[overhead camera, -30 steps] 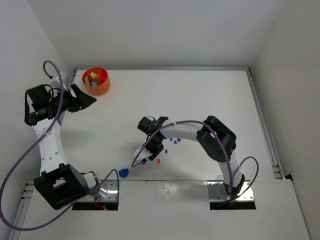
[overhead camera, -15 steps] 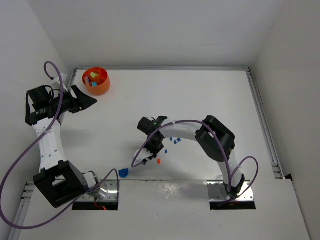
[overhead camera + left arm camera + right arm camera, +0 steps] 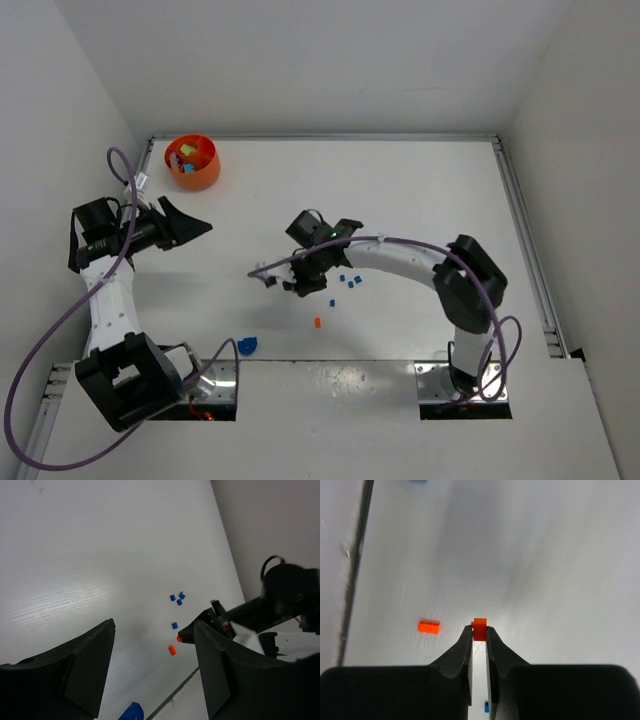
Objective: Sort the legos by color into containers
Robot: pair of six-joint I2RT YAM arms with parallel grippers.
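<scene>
Right pincer (image 3: 479, 632): jaws narrow, nipped on one orange brick (image 3: 479, 624) at the very tips. A tip grip suits so small a piece. From the left wrist view the brick looks lifted off the table (image 3: 420, 200), which I judge to mean pick done and carry not yet made.

Bowl (image 3: 192, 162) sits well apart from this pincer, far off to its left at the back corner. That is where the brick has to go.

Left pincer (image 3: 152, 630): jaws wide, nothing between them. It hangs between the bowl and the right pincer, on the move and clear of the working arm.

Count:
- orange: 2. One is held; one orange bit (image 3: 428, 626) lies loose just beside the tips.
- blue bits (image 3: 348, 280): 4, near the right pincer on its right.
- blue piece (image 3: 247, 345), bigger: 1, well apart toward the near edge.
- bowl: 1. Some pieces are inside, too small to count.
</scene>
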